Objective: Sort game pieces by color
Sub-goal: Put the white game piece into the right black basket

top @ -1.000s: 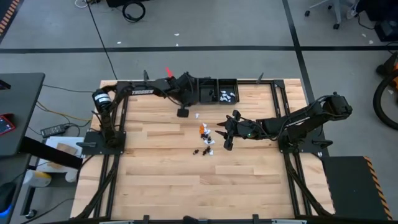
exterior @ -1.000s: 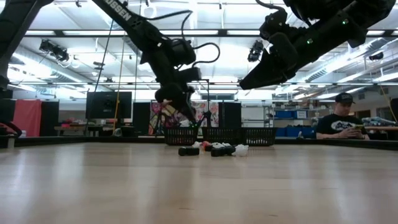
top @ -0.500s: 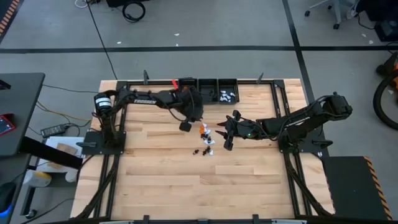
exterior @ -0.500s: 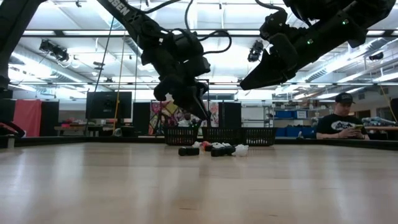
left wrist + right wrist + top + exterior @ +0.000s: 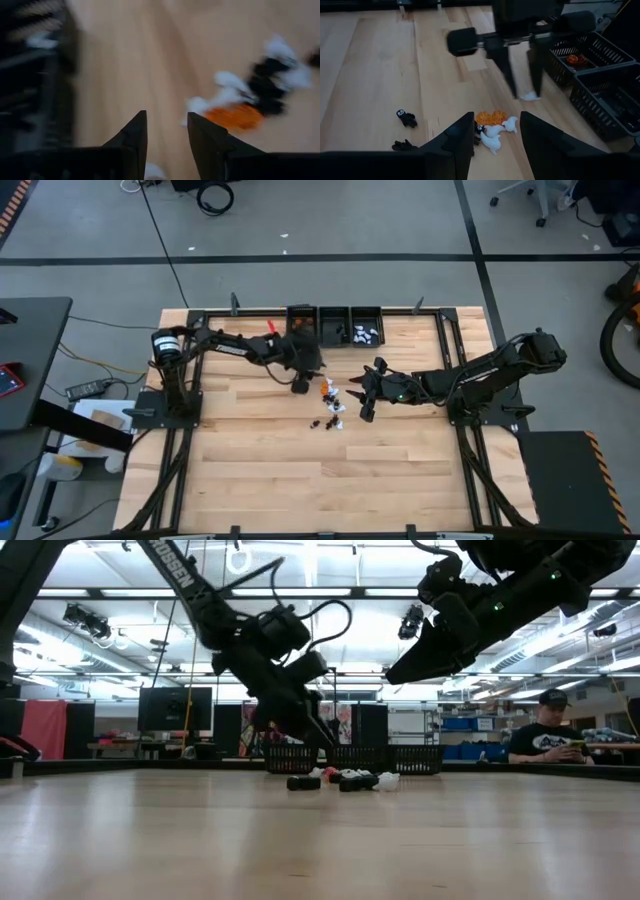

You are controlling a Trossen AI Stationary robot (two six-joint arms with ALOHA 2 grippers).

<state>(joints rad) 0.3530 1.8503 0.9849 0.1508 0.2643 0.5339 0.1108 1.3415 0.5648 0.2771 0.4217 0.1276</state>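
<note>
- High view: the table [image 5: 250,480] fills the centre of the frame. The left gripper [image 5: 318,370] sits just above centre, beside the game pieces [image 5: 331,402], a small cluster of orange, white and black bits at mid-frame. The right gripper [image 5: 364,405] lies just right of the cluster. Three black bins [image 5: 335,323] line the table's upper edge (the rightmost holds white pieces, the leftmost something orange).
- Low view: the game pieces [image 5: 345,780] rest on the tabletop at centre frame, in front of the bins [image 5: 350,757]. The left gripper [image 5: 322,740] hangs above them, left of centre; the right gripper [image 5: 395,675] hovers in the upper right. A seated person [image 5: 545,740] shows at the far right, beyond the table.
- Left wrist view (blurred): the left gripper [image 5: 166,131] shows at the bottom centre, fingers [image 5: 135,137] parted with nothing between them. The game pieces [image 5: 240,107] lie at centre right, orange among white and black; a bin [image 5: 35,75] is at the left edge.
- Right wrist view: the right gripper [image 5: 496,135] stands at the bottom centre, fingers [image 5: 462,140] apart and empty. The game pieces [image 5: 492,127] lie just beyond it, with two black ones at the lower left. The left gripper [image 5: 520,75] points down at upper centre, released, above a lone white piece [image 5: 530,95]. The bins [image 5: 590,65] occupy the right side.
</note>
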